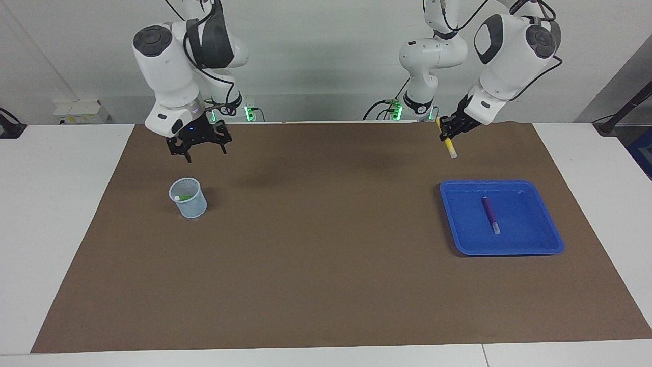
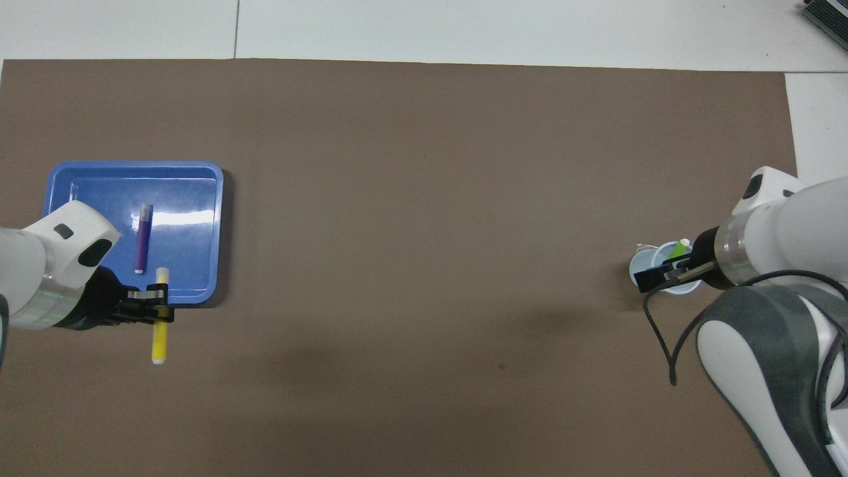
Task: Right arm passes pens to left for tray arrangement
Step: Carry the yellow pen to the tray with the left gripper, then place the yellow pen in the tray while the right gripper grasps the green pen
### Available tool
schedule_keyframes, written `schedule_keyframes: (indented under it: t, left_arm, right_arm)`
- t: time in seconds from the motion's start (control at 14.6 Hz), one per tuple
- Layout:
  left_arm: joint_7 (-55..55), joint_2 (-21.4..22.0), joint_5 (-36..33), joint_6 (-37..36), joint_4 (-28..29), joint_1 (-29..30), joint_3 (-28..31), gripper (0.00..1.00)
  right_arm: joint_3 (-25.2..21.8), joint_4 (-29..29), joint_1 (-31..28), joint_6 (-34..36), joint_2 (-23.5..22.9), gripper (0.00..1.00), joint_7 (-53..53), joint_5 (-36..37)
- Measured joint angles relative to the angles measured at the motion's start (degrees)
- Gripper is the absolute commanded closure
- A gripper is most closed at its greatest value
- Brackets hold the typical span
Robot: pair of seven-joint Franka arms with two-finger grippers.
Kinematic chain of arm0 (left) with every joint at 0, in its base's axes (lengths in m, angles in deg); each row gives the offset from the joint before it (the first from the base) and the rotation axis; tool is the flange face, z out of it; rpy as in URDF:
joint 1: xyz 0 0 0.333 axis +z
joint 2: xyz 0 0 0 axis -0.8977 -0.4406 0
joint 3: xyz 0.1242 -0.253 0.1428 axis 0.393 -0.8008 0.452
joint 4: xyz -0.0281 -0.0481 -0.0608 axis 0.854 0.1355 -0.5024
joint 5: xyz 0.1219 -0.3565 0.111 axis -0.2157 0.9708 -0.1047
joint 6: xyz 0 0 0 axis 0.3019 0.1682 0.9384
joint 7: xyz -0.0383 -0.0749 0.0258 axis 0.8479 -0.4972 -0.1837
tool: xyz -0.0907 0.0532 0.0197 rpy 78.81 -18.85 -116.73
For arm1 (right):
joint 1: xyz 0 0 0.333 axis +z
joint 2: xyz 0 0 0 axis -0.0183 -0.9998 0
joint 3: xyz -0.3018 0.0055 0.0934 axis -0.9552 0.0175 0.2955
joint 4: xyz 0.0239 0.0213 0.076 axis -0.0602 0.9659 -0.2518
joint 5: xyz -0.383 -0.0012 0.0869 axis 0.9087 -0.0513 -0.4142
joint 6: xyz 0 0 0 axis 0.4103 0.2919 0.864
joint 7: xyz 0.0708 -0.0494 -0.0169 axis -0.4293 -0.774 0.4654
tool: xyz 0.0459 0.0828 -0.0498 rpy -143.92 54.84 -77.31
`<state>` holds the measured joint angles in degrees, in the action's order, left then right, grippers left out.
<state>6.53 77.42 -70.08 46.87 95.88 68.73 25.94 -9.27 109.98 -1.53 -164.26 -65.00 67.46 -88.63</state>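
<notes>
The left gripper (image 1: 448, 133) clamps a slim yellow marker pen (image 1: 451, 148), tilted, pale end down, above the mat just beside the shallow blue plastic tray (image 1: 552, 239). In the tray a purple pen (image 1: 491, 215) lies lengthwise, running away from the robots. The right gripper (image 1: 204, 148) hangs with fingers spread over the pale blue cup (image 1: 189, 201) holding the green pen (image 1: 184, 197).

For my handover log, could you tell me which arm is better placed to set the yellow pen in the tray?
Left. Its tool is shut on the yellow pen, raised beside the blue tray where the purple pen lies. The right tool hangs open above the pale blue cup.

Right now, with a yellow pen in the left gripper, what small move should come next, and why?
Probably carry the left gripper forward over the tray and lower: it holds the yellow pen in the air short of the rim, and only the purple pen lies inside.
</notes>
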Motion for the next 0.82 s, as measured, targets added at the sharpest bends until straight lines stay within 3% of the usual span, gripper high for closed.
schedule_keyframes:
  t: [0.2,0.48,0.82]
  left_arm:
    - [-10.3,-0.42,-4.86,0.16,0.01,4.32,0.01,1.0]
    - [-18.19,-4.11,-9.01,4.41,0.09,9.06,0.01,1.0]
    - [-20.9,-9.87,-11.5,12.07,0.12,12.34,0.0,1.0]
  right_arm:
    - [-0.02,0.13,-2.33,-3.77,-4.14,0.16,0.7,0.0]
    - [0.01,-0.04,-3.92,-9.41,-9.56,0.2,1.01,1.21]
    - [0.02,-0.18,-5.56,-11.06,-10.81,0.3,4.87,3.3]
